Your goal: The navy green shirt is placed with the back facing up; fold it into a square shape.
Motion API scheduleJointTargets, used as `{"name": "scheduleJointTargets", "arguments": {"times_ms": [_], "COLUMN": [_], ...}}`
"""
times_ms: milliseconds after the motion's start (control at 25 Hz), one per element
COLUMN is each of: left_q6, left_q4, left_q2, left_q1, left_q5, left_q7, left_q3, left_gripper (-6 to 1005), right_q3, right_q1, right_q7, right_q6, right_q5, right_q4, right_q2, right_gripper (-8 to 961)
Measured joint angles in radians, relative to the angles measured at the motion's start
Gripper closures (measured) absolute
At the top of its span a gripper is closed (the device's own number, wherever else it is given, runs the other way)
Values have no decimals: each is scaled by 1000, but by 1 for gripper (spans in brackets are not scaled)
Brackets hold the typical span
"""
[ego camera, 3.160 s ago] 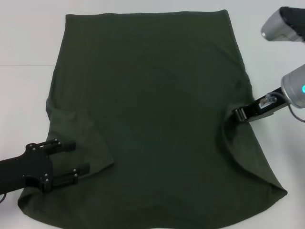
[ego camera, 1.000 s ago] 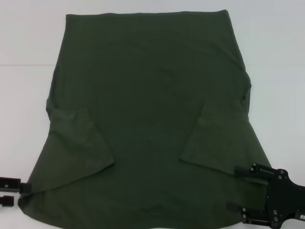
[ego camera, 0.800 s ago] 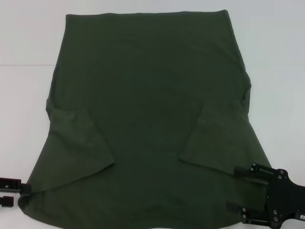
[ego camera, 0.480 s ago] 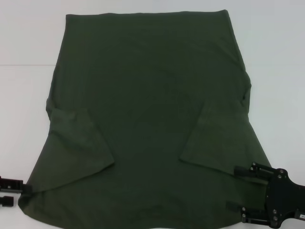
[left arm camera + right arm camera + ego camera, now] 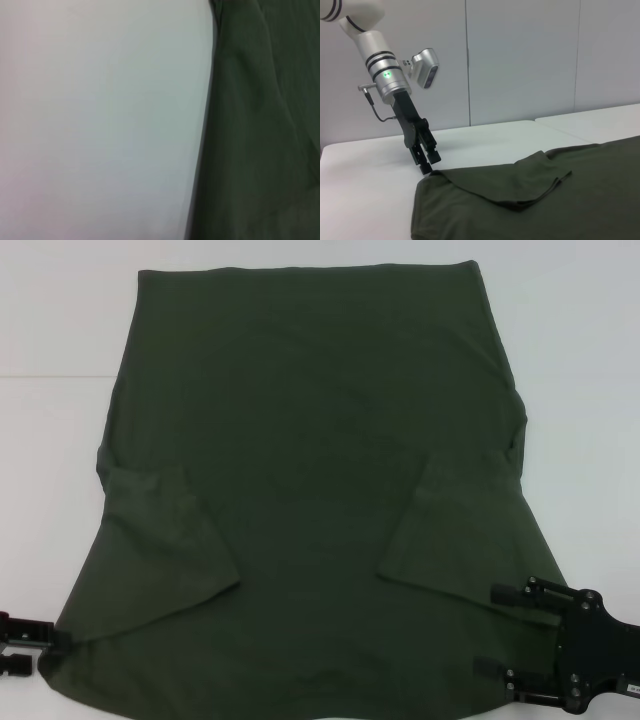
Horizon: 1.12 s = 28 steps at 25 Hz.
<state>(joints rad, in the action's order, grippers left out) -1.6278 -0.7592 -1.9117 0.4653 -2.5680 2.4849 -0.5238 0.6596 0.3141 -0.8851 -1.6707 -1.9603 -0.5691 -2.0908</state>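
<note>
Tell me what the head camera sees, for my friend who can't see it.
A big dark green shirt lies flat on a white table, both sleeves folded in. The left hand and right hand, both open, are at its near corners.

The head camera looks steeply down on the white table [image 5: 60,320], taking in nearly the whole navy green shirt [image 5: 310,440], with the left gripper [image 5: 28,645] and right gripper [image 5: 500,635] at the near corners. The left wrist camera sits very close above the table [image 5: 100,120], filled by bare surface and the shirt's edge [image 5: 260,140]. The right wrist camera looks low across the shirt [image 5: 530,205] toward the left gripper [image 5: 429,166] and a pale wall [image 5: 520,55]. All three views share the shirt.
</note>
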Motion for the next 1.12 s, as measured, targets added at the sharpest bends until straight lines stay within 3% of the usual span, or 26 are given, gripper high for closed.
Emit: {"name": "scheduleJointTargets", "arguments": {"times_ms": [320, 720, 1120], "left_q6": [0, -3, -13], "left_q4": [20, 28, 19], "left_q2": [-5, -56, -63], "left_q1": [10, 54, 78], "left_q5": [3, 5, -11], "left_q7": [-1, 2, 30], "left_q3": [-1, 1, -6], "left_gripper": [255, 254, 277], "right_q3": [0, 0, -1], "right_q1": [4, 6, 4], "right_q7": [1, 2, 0], "right_q6": [10, 12, 12], "right_q5": [0, 0, 0], "right_q4": [13, 14, 14], "right_q2": [0, 0, 0], "right_gripper": [116, 115, 115]}}
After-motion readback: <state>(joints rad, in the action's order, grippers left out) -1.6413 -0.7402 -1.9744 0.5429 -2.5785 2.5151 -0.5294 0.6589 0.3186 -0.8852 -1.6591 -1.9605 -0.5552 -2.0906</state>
